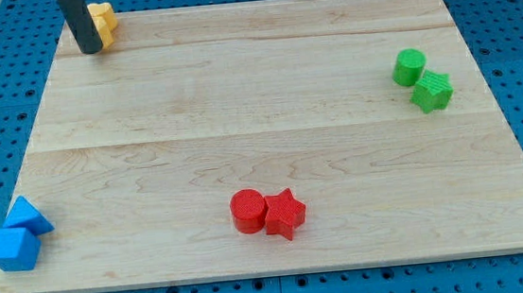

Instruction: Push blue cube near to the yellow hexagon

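Two blue blocks sit at the board's bottom left corner: a blue cube (12, 249) at the very edge and a smaller blue block (28, 215) touching it just above. A yellow block (103, 20), partly hidden, sits at the top left corner; its shape reads as a hexagon. My rod comes down from the view's top and my tip (91, 49) rests on the board just left of and below the yellow block, touching or nearly touching it. The tip is far from the blue blocks.
A red cylinder (247, 210) and a red star (284, 214) touch at the bottom middle. A green cylinder (408, 66) and a green star (432, 91) touch at the right. The wooden board (259, 118) lies on a blue pegboard.
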`<act>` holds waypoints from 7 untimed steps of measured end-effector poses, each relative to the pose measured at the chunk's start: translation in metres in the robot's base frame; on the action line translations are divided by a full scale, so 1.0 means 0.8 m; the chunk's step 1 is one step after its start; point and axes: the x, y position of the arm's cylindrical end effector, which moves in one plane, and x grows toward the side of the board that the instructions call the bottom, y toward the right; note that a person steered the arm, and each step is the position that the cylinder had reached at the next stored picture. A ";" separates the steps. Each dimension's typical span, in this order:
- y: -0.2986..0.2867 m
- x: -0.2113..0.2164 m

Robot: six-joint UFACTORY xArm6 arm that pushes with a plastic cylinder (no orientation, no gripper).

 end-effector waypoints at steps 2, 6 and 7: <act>0.072 0.078; 0.091 0.443; 0.054 0.444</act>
